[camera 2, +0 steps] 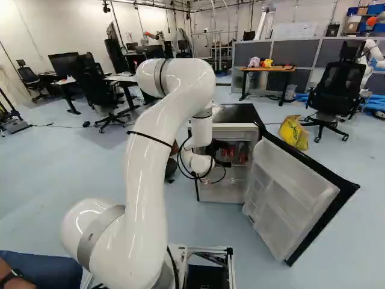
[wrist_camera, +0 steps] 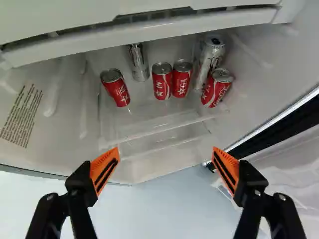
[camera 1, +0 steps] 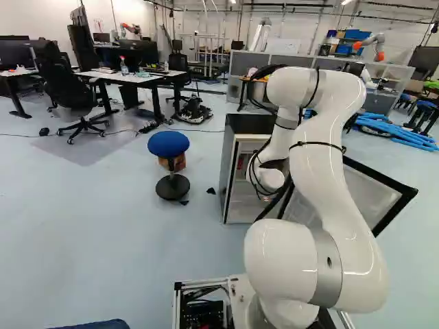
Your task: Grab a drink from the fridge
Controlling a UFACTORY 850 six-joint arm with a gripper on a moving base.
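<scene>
Well, cans (wrist_camera: 161, 85) on fridge shelf (wrist_camera: 149, 118), ahead of gripper (camera 2: 224, 155)

Six cans (wrist_camera: 162, 82) sit on a shelf (wrist_camera: 144, 112) inside the fridge (camera 2: 234, 112).
</scene>
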